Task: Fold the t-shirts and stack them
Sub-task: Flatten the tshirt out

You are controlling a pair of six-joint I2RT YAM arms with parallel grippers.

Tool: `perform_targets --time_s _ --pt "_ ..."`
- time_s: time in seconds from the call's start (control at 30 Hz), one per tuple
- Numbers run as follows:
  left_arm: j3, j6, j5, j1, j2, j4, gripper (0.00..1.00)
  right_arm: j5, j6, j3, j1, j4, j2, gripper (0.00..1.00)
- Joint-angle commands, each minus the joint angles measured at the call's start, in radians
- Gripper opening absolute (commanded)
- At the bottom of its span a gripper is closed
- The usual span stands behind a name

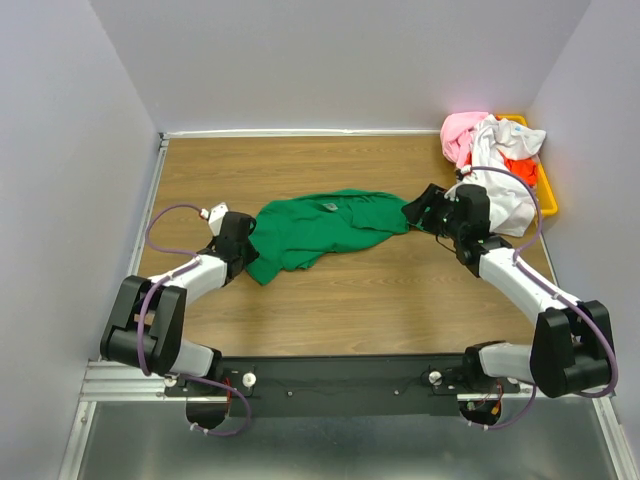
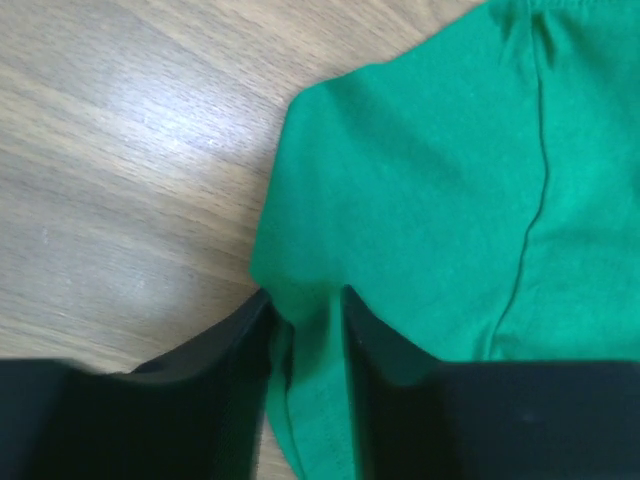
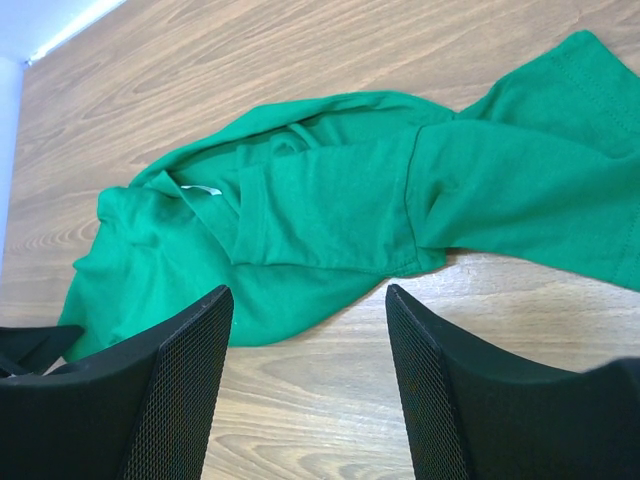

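Observation:
A bright green t-shirt lies crumpled and stretched sideways on the middle of the wooden table. My left gripper is shut on a fold of its left edge; the left wrist view shows cloth pinched between the fingers. My right gripper is open and empty, well above the table at the shirt's right end. The right wrist view shows the shirt ahead with its white neck label, and bare wood between the open fingers. Pink, white and orange-red shirts sit piled at the back right.
The pile sits in a yellow-orange bin in the back right corner, close behind my right arm. Grey walls enclose the table on three sides. Bare wood shows in front of and behind the green shirt.

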Motion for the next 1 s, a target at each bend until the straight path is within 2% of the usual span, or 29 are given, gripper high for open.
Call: perform_targets --time_s 0.0,0.03,0.07,0.23,0.43,0.67,0.77,0.97 --pt "-0.005 0.025 0.046 0.008 0.014 0.018 0.14 0.006 -0.011 -0.015 0.001 -0.029 -0.014 0.70" --pt "-0.004 0.028 0.050 0.008 0.016 0.018 0.03 0.006 -0.011 -0.015 0.001 -0.031 -0.012 0.70" --pt "-0.001 0.036 0.061 0.011 0.022 0.018 0.01 0.006 -0.011 -0.015 0.001 -0.033 -0.009 0.70" --pt "0.036 0.057 0.116 0.013 -0.016 0.040 0.00 0.000 -0.025 -0.018 0.002 -0.039 0.000 0.70" --pt "0.209 0.092 0.214 0.013 -0.228 0.025 0.00 0.031 -0.041 -0.021 0.002 -0.072 0.029 0.70" --pt "0.476 0.247 0.215 0.018 -0.277 -0.181 0.00 0.077 -0.057 -0.032 0.001 -0.112 0.046 0.70" --pt "0.504 0.315 0.213 0.024 -0.299 -0.176 0.00 0.109 -0.068 -0.037 0.002 -0.112 0.057 0.70" --pt "0.456 0.404 0.196 0.059 -0.329 -0.126 0.00 0.166 -0.076 -0.023 0.002 -0.145 0.109 0.70"
